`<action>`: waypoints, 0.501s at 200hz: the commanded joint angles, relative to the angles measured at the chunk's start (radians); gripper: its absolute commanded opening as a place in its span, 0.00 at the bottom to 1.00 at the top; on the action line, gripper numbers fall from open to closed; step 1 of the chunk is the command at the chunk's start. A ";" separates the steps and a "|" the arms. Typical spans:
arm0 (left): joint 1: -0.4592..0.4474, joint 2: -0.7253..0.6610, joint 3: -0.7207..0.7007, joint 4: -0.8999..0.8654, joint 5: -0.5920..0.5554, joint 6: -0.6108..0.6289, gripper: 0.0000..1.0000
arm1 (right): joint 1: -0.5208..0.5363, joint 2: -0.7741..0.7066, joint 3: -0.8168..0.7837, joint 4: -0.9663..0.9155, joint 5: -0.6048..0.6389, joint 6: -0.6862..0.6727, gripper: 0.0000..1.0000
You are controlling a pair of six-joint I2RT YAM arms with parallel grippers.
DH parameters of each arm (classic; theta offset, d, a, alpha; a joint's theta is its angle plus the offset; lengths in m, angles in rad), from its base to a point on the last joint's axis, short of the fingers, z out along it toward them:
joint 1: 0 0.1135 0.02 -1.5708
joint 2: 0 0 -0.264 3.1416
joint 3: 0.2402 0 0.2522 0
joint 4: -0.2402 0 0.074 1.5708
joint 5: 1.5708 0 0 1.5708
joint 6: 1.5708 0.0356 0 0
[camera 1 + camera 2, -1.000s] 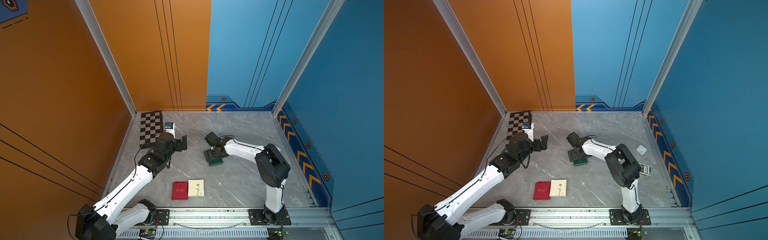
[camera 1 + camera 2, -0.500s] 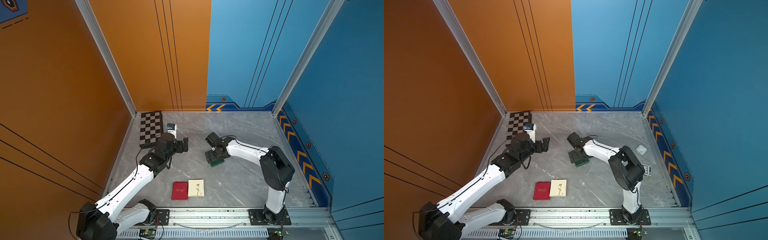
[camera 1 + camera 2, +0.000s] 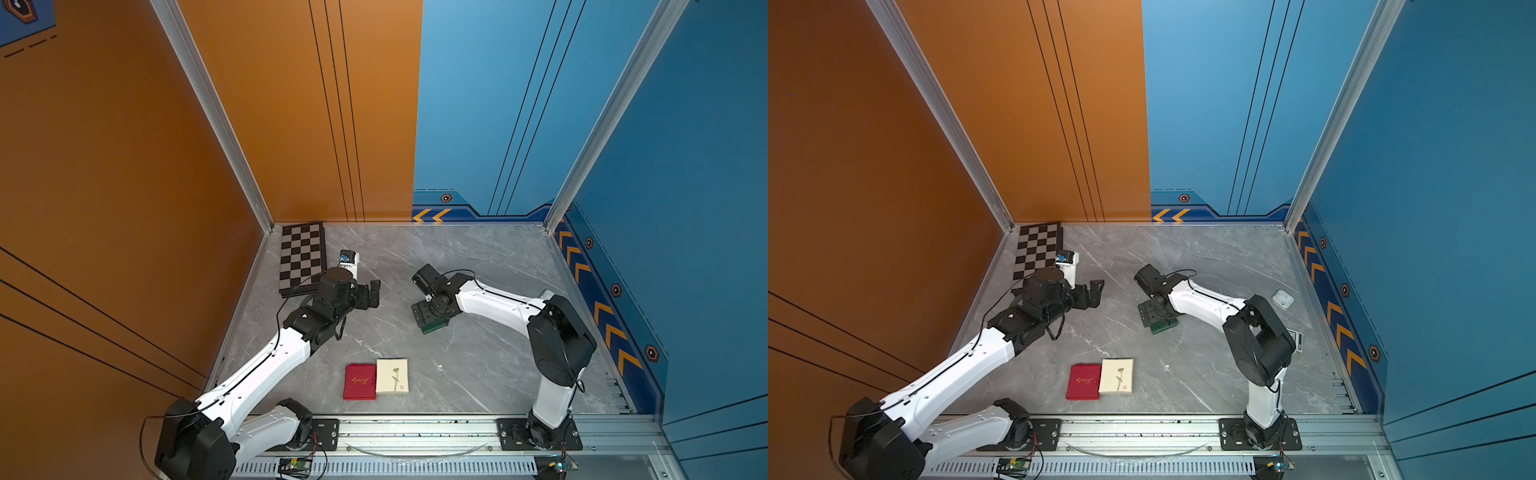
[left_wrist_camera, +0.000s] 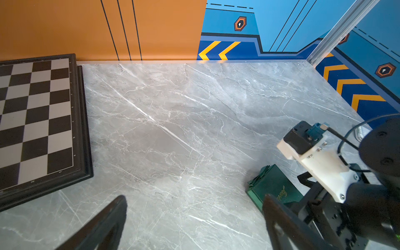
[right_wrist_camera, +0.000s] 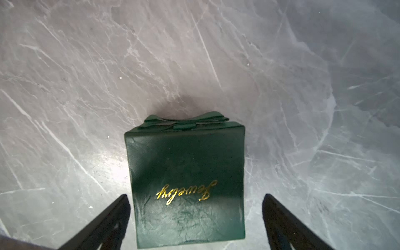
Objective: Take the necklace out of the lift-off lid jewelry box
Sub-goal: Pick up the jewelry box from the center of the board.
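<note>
Box: the green jewelry box (image 3: 434,327) sits about in the middle of the tabletop (image 3: 478,266).
Lid: the lid (image 5: 186,173) is on the box. Gold letters on top say "Jewelry". A green bow (image 5: 186,123) sits on one side of the box.
Necklace: the necklace cannot be seen, because the box is shut.
Right pincer: the right pincer (image 5: 195,195) is wide open and points down at the box. In the right wrist view one of its fingers (image 5: 112,216) stands on each side of the box, with a gap on both sides. It has hold of nothing.
Right arm: the right arm (image 3: 498,301) reaches to the box from the right side.
Left pincer: the left pincer (image 3: 371,294) is wide open too and holds nothing. It hangs over bare tabletop, left of the box and well apart from it.
Chessboard: the chessboard (image 3: 301,257) lies flat in the far left corner, just beside the left arm (image 3: 270,365).
Flat boxes: a red box (image 3: 359,381) and a cream box (image 3: 392,376) lie side by side at the near edge, touching, with the red one on the left.
White case: a small white case (image 3: 1282,298) lies near the right wall, seen in a top view.
</note>
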 commanded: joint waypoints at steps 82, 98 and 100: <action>-0.010 -0.012 -0.026 0.032 0.031 0.024 0.98 | 0.005 0.056 0.019 -0.032 -0.025 -0.035 0.92; -0.010 -0.009 -0.022 0.027 0.039 0.032 0.98 | 0.004 0.057 0.021 -0.031 -0.025 -0.039 0.90; -0.010 -0.008 -0.022 0.026 0.041 0.034 0.98 | 0.003 0.057 0.021 -0.031 -0.026 -0.039 0.90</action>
